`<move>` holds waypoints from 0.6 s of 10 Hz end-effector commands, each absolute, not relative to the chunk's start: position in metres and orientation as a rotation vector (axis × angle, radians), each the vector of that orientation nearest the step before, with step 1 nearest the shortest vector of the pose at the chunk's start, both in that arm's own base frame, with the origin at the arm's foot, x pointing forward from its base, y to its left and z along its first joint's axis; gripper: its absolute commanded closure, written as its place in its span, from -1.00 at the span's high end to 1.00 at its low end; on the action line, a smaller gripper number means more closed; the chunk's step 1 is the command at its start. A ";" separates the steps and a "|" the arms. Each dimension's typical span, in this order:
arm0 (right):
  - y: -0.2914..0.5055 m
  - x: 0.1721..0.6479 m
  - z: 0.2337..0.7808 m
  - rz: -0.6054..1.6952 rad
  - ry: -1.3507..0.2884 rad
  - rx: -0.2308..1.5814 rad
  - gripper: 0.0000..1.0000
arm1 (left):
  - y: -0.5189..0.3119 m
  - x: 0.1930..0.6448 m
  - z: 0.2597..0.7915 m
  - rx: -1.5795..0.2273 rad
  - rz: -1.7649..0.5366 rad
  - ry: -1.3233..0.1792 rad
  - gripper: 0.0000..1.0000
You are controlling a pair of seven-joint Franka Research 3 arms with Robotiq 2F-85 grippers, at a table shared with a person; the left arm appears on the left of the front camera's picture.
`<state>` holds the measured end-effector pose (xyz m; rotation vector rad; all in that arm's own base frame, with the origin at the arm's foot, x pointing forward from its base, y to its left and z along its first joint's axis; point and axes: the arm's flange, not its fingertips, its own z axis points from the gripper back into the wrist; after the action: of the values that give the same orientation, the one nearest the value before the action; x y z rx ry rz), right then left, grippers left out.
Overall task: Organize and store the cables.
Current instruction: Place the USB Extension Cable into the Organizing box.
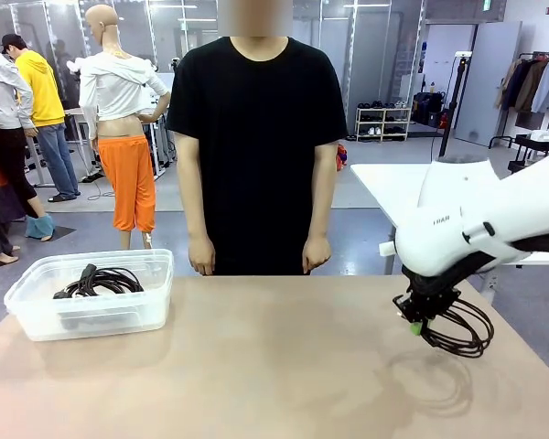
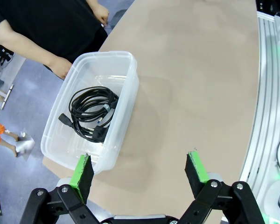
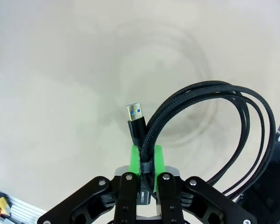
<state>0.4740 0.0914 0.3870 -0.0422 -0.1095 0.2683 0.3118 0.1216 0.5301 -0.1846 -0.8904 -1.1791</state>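
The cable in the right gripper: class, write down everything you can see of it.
The cable is a thin black cord with a braided-looking jacket, gathered into several loose loops. A metal USB plug with a blue insert sticks up beside the loops. The right gripper is shut on the bundle near the plug, green fingers pressing its strands. In the front view the coil hangs below the gripper over the table's right side.

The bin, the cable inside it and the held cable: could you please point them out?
bin (image 1: pixel 37 315), front view, front wall.
cable in bin (image 2: pixel 91 109), left wrist view, coil.
held cable (image 3: pixel 210 88), right wrist view, loop.
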 end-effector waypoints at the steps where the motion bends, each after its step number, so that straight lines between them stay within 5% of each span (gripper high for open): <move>1: 0.099 0.473 0.402 0.227 -0.139 -0.023 -1.00 | 0.120 0.312 0.531 -0.195 -1.177 -0.894 1.00; 6: 0.093 0.474 0.399 0.262 -0.128 -0.033 -1.00 | 0.120 0.312 0.531 -0.195 -1.177 -0.894 1.00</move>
<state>0.4742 0.0941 0.3998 -0.0228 -0.1277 0.2552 0.3118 0.1216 0.5301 -0.1846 -0.8904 -1.1792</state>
